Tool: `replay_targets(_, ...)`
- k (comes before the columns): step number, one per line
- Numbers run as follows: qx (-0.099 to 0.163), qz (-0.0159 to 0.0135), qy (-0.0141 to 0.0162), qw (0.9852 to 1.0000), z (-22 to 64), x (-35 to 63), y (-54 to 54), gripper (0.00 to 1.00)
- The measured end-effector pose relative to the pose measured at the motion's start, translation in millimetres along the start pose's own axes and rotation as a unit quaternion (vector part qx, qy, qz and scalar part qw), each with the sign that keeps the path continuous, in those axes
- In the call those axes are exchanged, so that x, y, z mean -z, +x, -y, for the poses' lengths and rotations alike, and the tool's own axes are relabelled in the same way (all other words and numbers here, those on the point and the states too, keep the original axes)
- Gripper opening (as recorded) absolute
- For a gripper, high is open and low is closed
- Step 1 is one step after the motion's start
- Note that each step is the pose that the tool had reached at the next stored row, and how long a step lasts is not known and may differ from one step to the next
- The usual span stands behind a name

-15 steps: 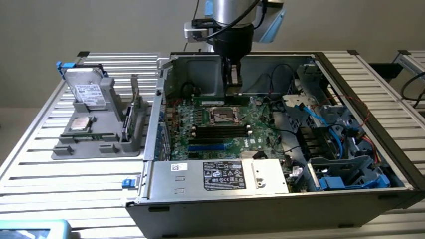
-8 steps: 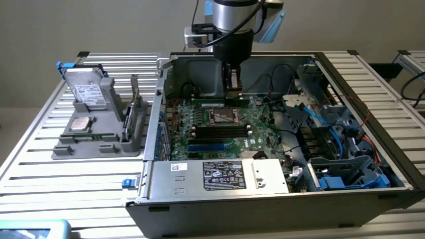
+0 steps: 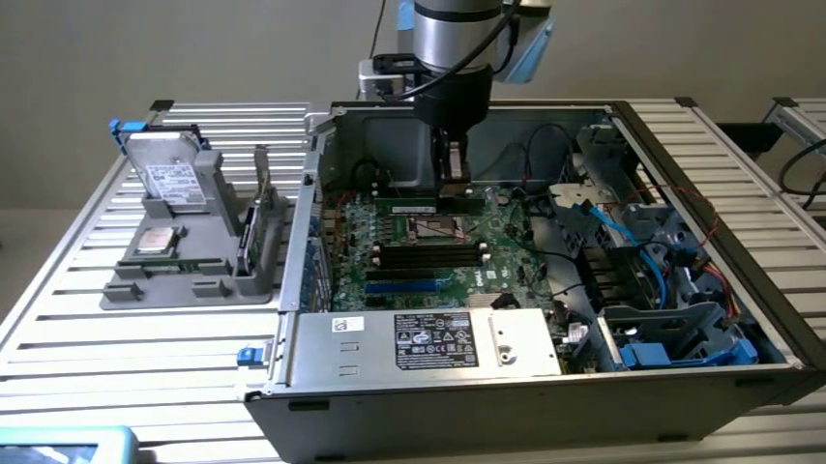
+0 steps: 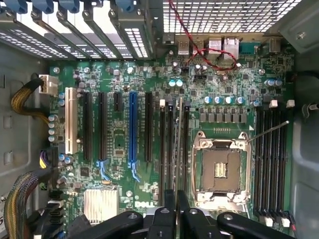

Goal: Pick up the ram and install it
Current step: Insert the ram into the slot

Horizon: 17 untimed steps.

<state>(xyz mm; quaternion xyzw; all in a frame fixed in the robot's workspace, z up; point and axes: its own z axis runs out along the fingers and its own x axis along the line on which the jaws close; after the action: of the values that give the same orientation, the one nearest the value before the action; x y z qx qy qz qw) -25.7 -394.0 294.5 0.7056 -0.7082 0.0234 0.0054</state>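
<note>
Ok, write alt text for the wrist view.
The gripper holds the ram edge-on over black memory slots beside the open, empty processor socket. Underneath lies a green motherboard with black, white and blue expansion slots, inside a computer case.

motherboard (image 4: pixel 149 69) green; blue slot (image 4: pixel 132 127), white slot (image 4: pixel 71 119), others black. heatsink (image 4: pixel 100 204) silver, ribbed. jaws black, ram (image 4: pixel 178 149) dark. tabletop (image 3: pixel 130 367) silver, slatted.

claw (image 3: pixel 454 182) – inside open case (image 3: pixel 516 416) | over motherboard (image 3: pixel 432 263) | grey tray (image 3: pixel 193 282) outside case
</note>
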Motion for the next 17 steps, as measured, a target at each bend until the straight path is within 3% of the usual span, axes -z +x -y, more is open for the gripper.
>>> replay_targets(2, 0.000, -0.0050, 0.0001, 1.0000, 0.0, -1.0, 0.0, 0.14)
replay_targets(4, 0.000, -0.0127, 0.0002, 0.9999, 0.0, -1.8, 0.0, 0.14)
replay_targets(8, 0.000, -0.0132, 0.0003, 0.9999, 0.3, -2.6, 0.6, 0.14)
replay_targets(17, 0.001, -0.0136, 0.0003, 0.9999, 1.1, -17.7, 4.0, 0.14)
